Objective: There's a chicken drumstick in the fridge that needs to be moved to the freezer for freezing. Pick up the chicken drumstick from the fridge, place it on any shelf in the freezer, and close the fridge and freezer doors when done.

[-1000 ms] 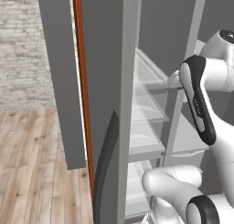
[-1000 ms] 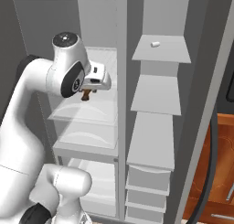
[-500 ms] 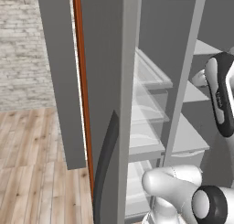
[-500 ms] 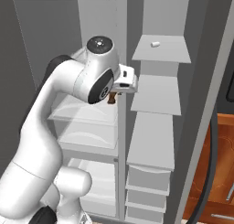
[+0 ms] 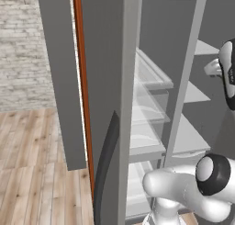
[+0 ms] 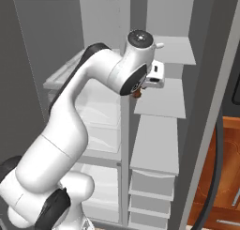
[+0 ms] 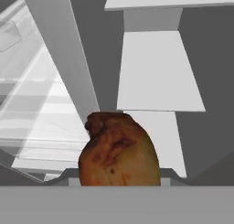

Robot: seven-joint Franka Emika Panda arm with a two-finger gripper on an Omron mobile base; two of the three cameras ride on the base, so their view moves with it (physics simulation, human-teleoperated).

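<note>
The chicken drumstick (image 7: 119, 150), a reddish-brown lump, is held in my gripper (image 6: 139, 89), which is shut on it. In the right base view the drumstick (image 6: 137, 95) hangs under the hand, just in front of the upright divider (image 6: 124, 130) between the two compartments. The fridge (image 6: 96, 107), with clear glass shelves, lies to the left. The freezer (image 6: 161, 98), with opaque pale-grey shelves, lies to the right. In the hand view a freezer shelf (image 7: 157, 72) lies ahead, and the drumstick hides my fingertips.
The fridge door (image 5: 103, 95) stands open at the left, its dark curved handle (image 5: 106, 169) low on it. The freezer door (image 6: 211, 107) stands open at the right. A small white item (image 6: 160, 45) lies on the top freezer shelf. Drawers (image 6: 152, 184) fill the freezer's bottom.
The arm has swung right, carrying the drumstick out of the fridge compartment and across to the divider at the freezer's edge. The grip has stayed shut.
</note>
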